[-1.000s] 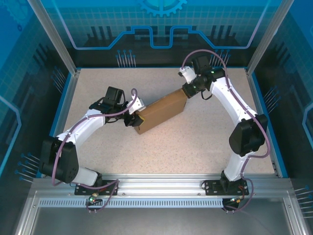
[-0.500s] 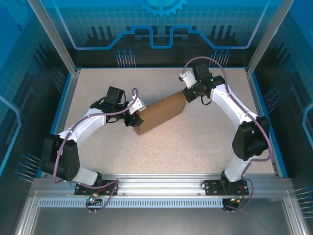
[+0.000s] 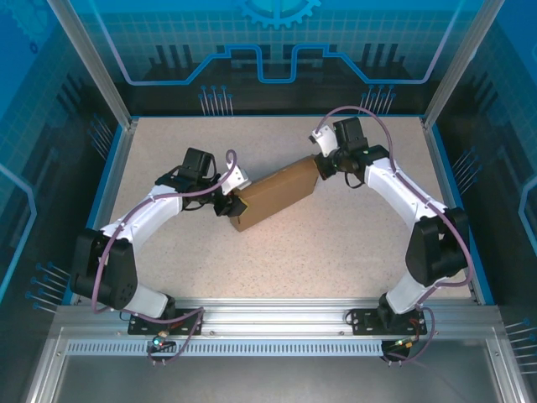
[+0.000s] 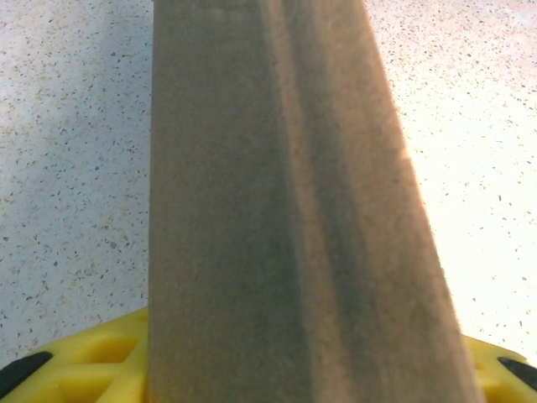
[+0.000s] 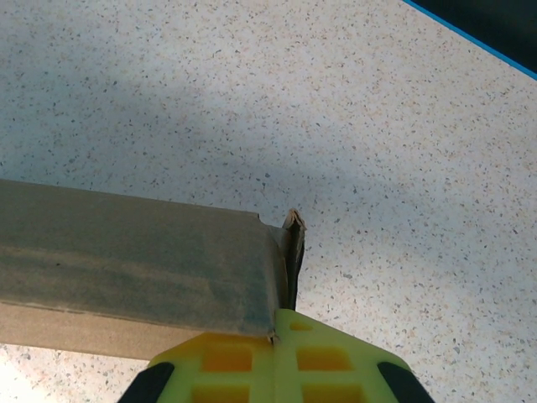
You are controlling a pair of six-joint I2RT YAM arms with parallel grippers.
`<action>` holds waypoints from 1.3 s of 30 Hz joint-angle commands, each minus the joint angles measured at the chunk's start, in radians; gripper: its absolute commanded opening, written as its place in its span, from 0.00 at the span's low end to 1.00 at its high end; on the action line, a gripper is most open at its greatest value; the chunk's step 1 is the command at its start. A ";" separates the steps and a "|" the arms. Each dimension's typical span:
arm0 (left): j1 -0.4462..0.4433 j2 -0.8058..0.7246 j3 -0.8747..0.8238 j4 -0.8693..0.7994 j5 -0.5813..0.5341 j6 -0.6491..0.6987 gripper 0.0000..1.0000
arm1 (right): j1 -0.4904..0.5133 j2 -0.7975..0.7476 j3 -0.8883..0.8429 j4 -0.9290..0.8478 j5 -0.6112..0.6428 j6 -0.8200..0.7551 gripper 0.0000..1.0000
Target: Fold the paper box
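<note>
- Brown paper box point(image 3: 275, 198) lies unmoved and closed up; folding looks nearly done.
- Right gripper point(image 5: 276, 326), pinched closed, has shifted at its far flap.
- Left gripper point(image 3: 228, 204) seemingly clamps the left end.

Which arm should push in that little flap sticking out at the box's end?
Right. The right gripper, closed, sits beside the loose flap on the box. The left gripper is at the opposite end, probably steadying it.
</note>
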 commanded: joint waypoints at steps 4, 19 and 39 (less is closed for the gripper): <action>0.028 -0.040 -0.001 0.094 -0.017 -0.099 0.65 | -0.012 -0.038 -0.043 0.005 0.062 0.104 0.03; -0.001 -0.280 -0.129 0.207 -0.252 -0.562 0.75 | 0.027 -0.048 -0.039 -0.021 0.116 0.182 0.03; -0.094 -0.209 -0.049 0.058 -0.498 -0.511 0.29 | 0.031 -0.043 -0.026 -0.038 0.123 0.172 0.03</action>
